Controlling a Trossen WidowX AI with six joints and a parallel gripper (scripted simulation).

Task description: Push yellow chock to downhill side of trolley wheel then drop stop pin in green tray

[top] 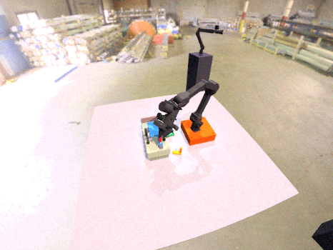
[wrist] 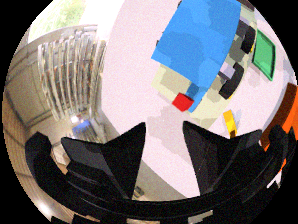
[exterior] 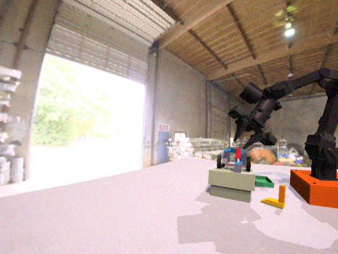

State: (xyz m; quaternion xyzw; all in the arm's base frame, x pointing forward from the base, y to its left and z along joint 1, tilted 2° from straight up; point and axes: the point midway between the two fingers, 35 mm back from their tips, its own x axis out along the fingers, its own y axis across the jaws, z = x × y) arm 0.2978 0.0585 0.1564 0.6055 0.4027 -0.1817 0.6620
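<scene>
Arm: one, black, six-jointed (top: 210, 86) (exterior: 323, 75); rising from its base, bent at a high elbow, forearm reaching outward and sloping down to the wrist. Wrist (top: 170, 115) (exterior: 262, 112): one, pitched steeply downward at a slant. End effector (top: 163, 133) (exterior: 239, 144) (wrist: 164, 125): one, raised above the desk, pointing obliquely down; two tapered black fingers, parted, a gap between the tips, nothing held.

The trolley's deck (top: 153, 129) (wrist: 197, 37) is showing plain blue, its stop pin's head (exterior: 238, 153) (wrist: 182, 102) bright red. The chock (top: 176, 153) (exterior: 273, 202) (wrist: 229, 121) is pairing yellow with an orange handle (top: 181, 150) (exterior: 281, 194); the tray (top: 171, 135) (exterior: 265, 181) (wrist: 265, 55) is showing green, the ramp (top: 157, 151) (exterior: 232, 179) pale grey-green.
</scene>
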